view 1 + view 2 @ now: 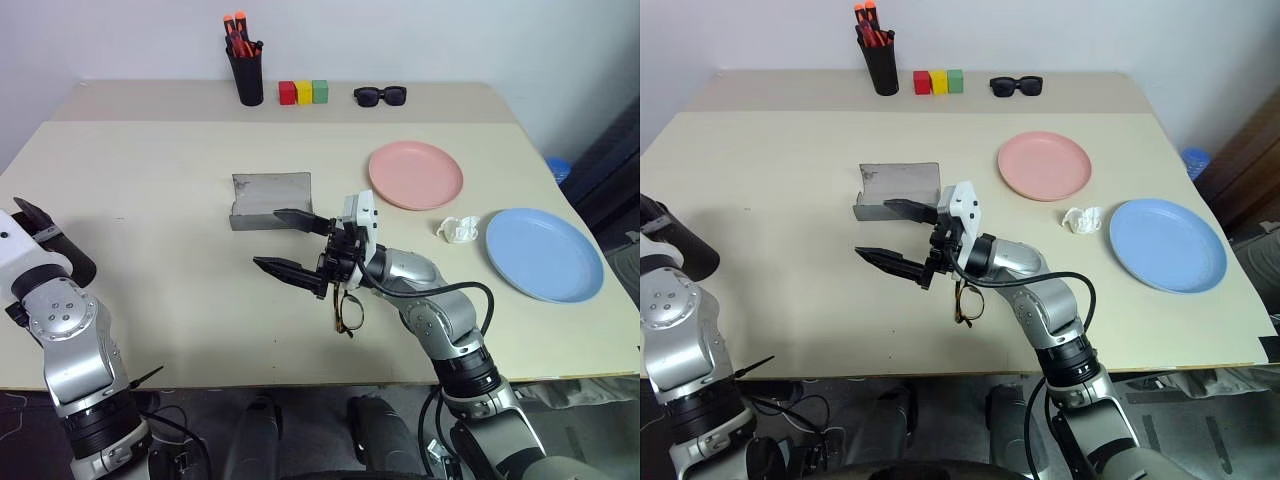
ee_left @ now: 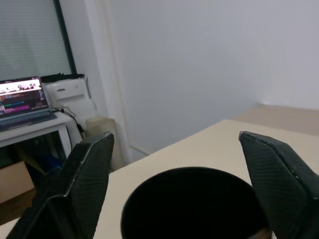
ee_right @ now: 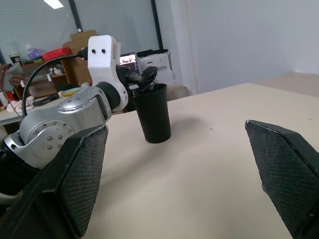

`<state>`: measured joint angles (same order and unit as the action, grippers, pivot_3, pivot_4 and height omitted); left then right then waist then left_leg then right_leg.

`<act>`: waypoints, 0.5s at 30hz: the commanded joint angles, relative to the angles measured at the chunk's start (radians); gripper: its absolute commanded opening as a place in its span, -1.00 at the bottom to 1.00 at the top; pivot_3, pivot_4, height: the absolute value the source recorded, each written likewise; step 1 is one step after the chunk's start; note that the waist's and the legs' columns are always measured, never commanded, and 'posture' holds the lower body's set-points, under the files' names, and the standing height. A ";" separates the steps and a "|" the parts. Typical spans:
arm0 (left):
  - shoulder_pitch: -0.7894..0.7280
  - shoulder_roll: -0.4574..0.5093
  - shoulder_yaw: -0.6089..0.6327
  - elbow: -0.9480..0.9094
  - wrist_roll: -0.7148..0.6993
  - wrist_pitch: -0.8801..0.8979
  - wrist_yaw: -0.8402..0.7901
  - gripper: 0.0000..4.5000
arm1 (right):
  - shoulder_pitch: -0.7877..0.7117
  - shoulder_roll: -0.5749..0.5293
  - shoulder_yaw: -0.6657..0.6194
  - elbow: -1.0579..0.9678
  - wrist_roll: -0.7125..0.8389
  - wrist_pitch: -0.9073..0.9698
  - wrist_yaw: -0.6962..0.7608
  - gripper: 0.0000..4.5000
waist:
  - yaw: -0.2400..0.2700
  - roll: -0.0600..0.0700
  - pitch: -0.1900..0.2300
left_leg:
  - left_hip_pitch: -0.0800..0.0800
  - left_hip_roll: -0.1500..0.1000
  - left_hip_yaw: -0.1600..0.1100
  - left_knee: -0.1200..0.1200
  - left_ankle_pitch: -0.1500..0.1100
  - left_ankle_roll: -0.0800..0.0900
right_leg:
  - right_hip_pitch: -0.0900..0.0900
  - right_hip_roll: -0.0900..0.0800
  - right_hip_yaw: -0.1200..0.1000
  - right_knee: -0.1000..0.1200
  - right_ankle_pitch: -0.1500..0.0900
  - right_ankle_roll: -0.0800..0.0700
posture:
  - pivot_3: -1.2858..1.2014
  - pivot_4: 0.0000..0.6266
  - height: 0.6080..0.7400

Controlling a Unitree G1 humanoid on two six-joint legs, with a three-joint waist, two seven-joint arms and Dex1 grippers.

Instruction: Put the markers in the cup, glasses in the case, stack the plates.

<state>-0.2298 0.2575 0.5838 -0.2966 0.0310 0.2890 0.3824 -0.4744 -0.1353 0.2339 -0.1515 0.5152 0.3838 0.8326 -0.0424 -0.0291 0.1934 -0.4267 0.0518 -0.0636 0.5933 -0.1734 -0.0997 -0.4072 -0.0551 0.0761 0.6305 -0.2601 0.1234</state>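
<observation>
The right pincer [image 1: 290, 243] is hovering over the middle of the tabletop [image 1: 150, 200], its two black fingers standing wide apart and gripping nothing, pointing toward the robot's left. Just beneath that wrist, the brown-rimmed glasses [image 1: 348, 312] are lying on the tabletop, partly hidden under the arm. The grey case [image 1: 270, 200] is sitting open just beyond the right pincer's upper finger, its lid standing up; whether the fingertip is touching it cannot be told. The salmon pink plate [image 1: 415, 174] is lying farther to the right, and the light blue plate [image 1: 544, 253] is lying well apart from it near the right edge, so the two are not stacked; a small crumpled white thing [image 1: 458, 230] is lying between them. The left pincer [image 2: 184, 184] is at the tabletop's left edge, its fingers spread apart on either side of the black cup [image 2: 192, 204], whose open rim is sitting between them in the left wrist view; contact cannot be told. The right wrist view is showing the cup standing upright with the left arm beside it and dark things sticking up at its rim. Along the far edge a black pen holder [image 1: 245, 72] with orange-capped markers, three coloured blocks [image 1: 303, 92] and black sunglasses [image 1: 380, 96] are standing in a row.
</observation>
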 commanded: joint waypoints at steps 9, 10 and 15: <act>-0.059 0.031 -0.053 -0.046 -0.052 -0.022 -0.093 0.69 | -0.008 0.005 -0.006 -0.022 -0.003 -0.015 -0.004 1.00 | 0.003 0.000 0.000 | 0.000 0.000 0.000 0.000 0.000 0.000 | 0.000 0.000 0.000 0.000 0.000 0.000 | 0.03 -0.52 1.00; -0.079 0.046 -0.083 -0.047 -0.085 0.000 -0.151 0.69 | -0.012 -0.005 -0.011 -0.014 -0.015 -0.025 -0.001 1.00 | 0.005 0.000 0.000 | 0.000 0.000 0.000 0.000 0.000 0.000 | 0.000 0.000 0.000 0.000 0.000 0.000 | 0.03 -0.52 1.00; -0.117 0.204 -0.318 -0.035 -0.213 0.249 -0.523 0.99 | -0.057 -0.145 -0.041 0.037 -0.074 -0.027 0.059 1.00 | 0.004 0.000 0.000 | 0.000 0.000 0.001 0.001 0.000 0.000 | 0.000 0.000 0.000 -0.001 0.000 0.000 | 0.03 -0.52 1.00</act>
<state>-0.3395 0.4235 0.3290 -0.3089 -0.1458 0.4576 -0.0294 -0.5042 -0.2419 0.2294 -0.1108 0.4600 0.3679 0.8640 -0.0389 -0.0290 0.1935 -0.4272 0.0513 -0.0625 0.5936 -0.1735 -0.0997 -0.4071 -0.0558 0.0767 0.6294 -0.2601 0.1231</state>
